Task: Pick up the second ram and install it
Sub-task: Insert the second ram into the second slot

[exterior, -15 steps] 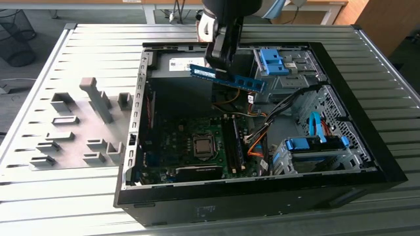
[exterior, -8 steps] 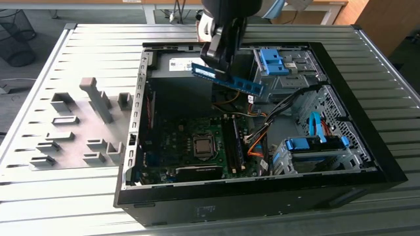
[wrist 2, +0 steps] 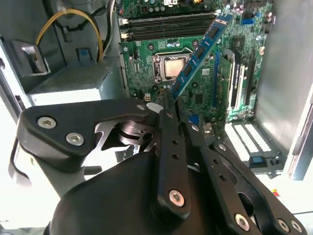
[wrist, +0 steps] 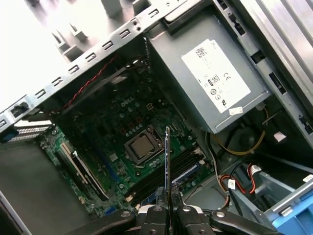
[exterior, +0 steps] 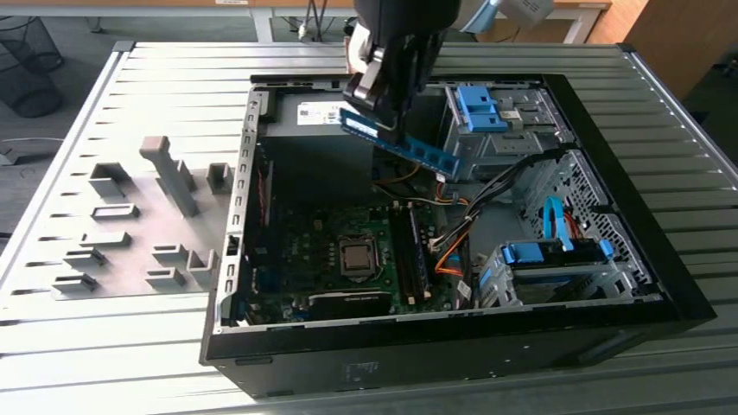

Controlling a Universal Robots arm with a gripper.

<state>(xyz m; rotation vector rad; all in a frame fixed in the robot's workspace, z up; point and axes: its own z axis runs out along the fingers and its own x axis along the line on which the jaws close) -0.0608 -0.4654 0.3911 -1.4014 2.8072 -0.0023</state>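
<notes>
Aloft, gripper [exterior: 372, 93] clamping the second ram [exterior: 406, 143], above open computer case [exterior: 645, 285]

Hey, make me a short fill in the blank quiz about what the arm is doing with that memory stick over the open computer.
1. The gripper is shut on the second ram, holding it ____ the open computer case.
2. The stick's circuit board is ____ in colour.
3. The grey fixture blocks sit on the table ____ the case.

Missing words: above; blue; outside

open computer case [exterior: 237, 259] on slatted table [exterior: 104, 346] | grey fixture blocks [exterior: 138, 216] beside case | power supply [wrist: 215, 83]
</notes>
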